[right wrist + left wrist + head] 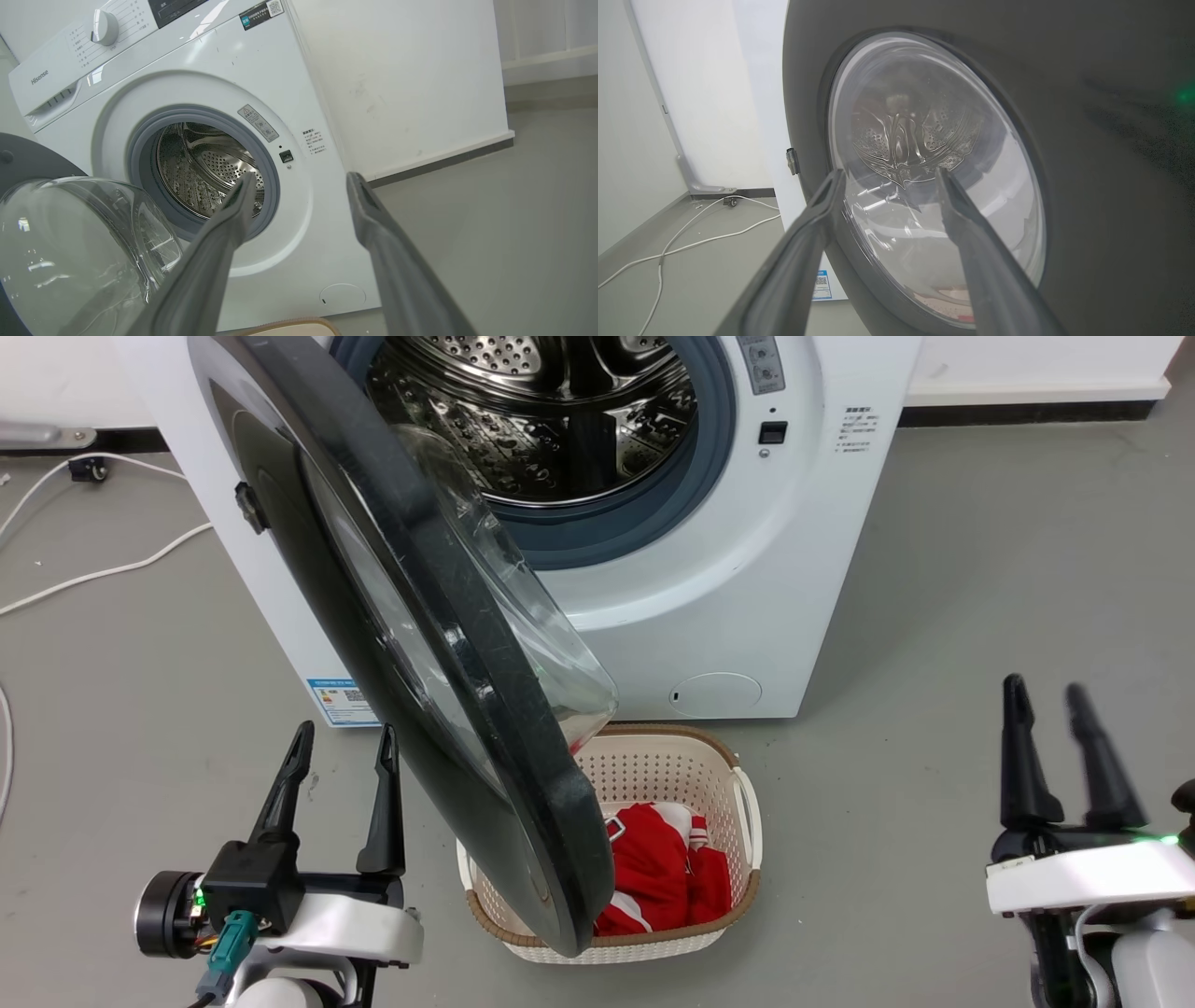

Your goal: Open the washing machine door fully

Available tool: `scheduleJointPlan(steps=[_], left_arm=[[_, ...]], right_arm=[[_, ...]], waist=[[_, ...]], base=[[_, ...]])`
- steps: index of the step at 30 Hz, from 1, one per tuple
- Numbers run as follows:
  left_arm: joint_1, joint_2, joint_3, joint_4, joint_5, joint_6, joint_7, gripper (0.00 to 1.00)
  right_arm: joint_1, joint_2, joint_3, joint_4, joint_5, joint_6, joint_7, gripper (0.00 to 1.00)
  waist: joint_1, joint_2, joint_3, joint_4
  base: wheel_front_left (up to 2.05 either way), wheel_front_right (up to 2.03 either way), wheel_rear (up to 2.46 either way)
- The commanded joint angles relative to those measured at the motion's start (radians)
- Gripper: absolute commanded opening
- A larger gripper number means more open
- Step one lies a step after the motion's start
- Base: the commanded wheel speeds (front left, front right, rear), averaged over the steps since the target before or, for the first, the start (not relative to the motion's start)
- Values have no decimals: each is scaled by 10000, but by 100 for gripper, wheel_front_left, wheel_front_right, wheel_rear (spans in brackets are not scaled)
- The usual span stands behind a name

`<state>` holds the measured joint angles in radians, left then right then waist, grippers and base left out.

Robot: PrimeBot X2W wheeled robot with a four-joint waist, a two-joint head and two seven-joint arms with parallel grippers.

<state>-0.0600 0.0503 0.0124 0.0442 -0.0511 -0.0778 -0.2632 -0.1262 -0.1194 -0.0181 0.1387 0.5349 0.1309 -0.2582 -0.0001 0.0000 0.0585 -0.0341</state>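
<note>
Two white cables (103, 571) on grey floor (934, 616), far left. Left gripper (345, 730) low left, fingers spread, holding nothing, just beside outer face of washing machine door (485, 644); contact cannot be told. Door part-open, hinged at left, angled out over cream laundry basket (747, 803) holding red garment (663, 882). Behind it white washing machine (747, 569), steel drum (560, 420) exposed. Right gripper (1046, 686) low right, fingers spread, empty, well apart from machine
</note>
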Motion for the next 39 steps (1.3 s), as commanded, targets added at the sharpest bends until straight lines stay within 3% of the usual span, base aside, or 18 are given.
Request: scheduleJointPlan(steps=[1,5,11,22,36,37,38,39], left_arm=[[87,-4,21,-26,32,26,-20,100],[83,-2,-1,-32,55,6,-21,100],[109,-2,-51,-18,100,-37,-20,100],[159,-3,-67,-60,141,-65,-21,100],[80,-3,14,4,136,-103,-21,100],[65,-3,17,5,120,-110,-20,78],[56,-3,18,0,110,-107,-21,27],[56,-3,21,2,104,-111,-20,0]], right_arm=[[206,163,-274,-398,-1021,-3,-55,100],[543,501,-675,-1498,-3613,-3,-72,100],[1238,695,-395,-2287,-5476,-5,-61,100],[1618,708,-289,-1287,-4872,-5,-64,100],[1379,709,-301,-1134,-4751,-5,-65,100],[1370,709,-307,-1135,-4743,-5,-65,100],[1366,709,-311,-1125,-4725,-5,-65,100],[1356,709,-311,-1123,-4716,-5,-65,100]], waist=[[1,0,9,42],[1,0,-32,142],[1,0,-120,280],[1,0,-168,304],[1,0,-106,282],[1,0,-102,281],[1,0,-100,282],[1,0,-98,282]], base=[[0,0,0],[0,0,0],[0,0,0],[0,0,0],[0,0,0],[0,0,0],[0,0,0],[0,0,0]])
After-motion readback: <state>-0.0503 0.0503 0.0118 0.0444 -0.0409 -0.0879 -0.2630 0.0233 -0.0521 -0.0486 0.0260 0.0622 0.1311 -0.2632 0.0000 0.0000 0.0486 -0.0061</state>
